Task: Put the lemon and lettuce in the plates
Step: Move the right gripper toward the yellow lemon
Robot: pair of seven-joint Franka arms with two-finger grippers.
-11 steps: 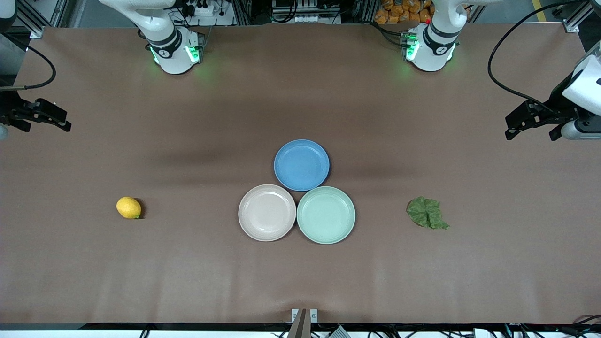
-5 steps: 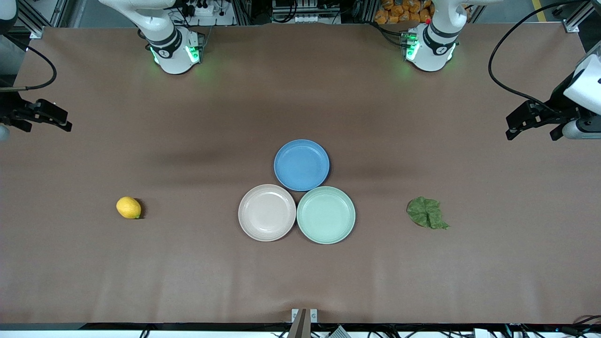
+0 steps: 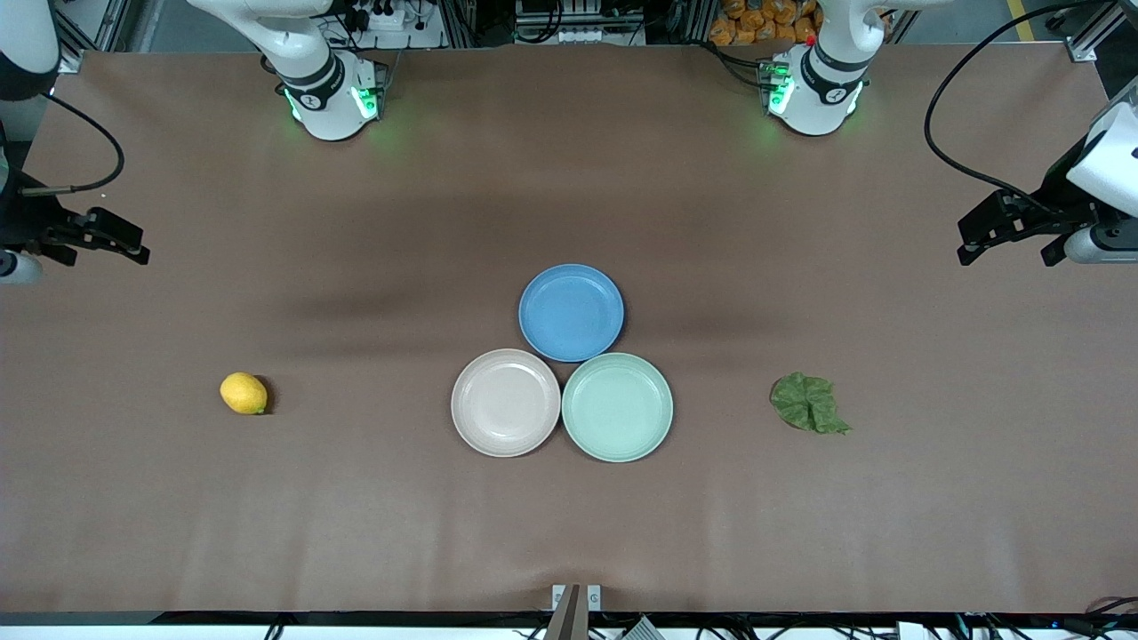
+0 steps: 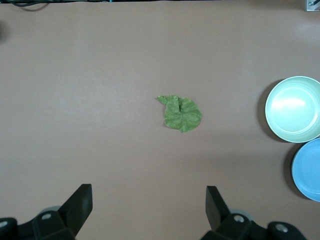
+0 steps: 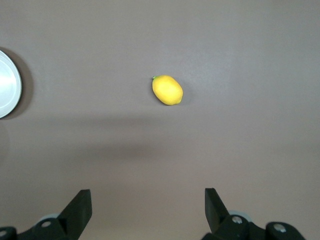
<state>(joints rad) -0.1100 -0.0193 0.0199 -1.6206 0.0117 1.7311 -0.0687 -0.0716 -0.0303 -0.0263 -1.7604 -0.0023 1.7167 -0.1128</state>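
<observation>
The yellow lemon [image 3: 244, 393] [image 5: 167, 90] lies on the brown table toward the right arm's end. The dark green lettuce [image 3: 807, 403] [image 4: 180, 113] lies flat toward the left arm's end. Between them the beige-pink plate [image 3: 505, 402] [image 5: 7, 82] and the mint green plate [image 3: 617, 407] [image 4: 293, 109] sit side by side, both with nothing on them. My right gripper [image 3: 102, 251] [image 5: 147, 196] hangs open in the air over its end of the table, holding nothing. My left gripper [image 3: 1005, 253] [image 4: 148, 195] hangs open and holds nothing over the other end.
A blue plate [image 3: 571, 312] [image 4: 307, 170] touches both other plates and lies farther from the front camera than they do. The two arm bases [image 3: 331, 93] [image 3: 813, 89] stand along the table's back edge. Black cables trail from both wrists.
My right gripper has shifted a little inward over the table, toward the lemon. The left arm, the lemon, the lettuce and the plates have not moved.
</observation>
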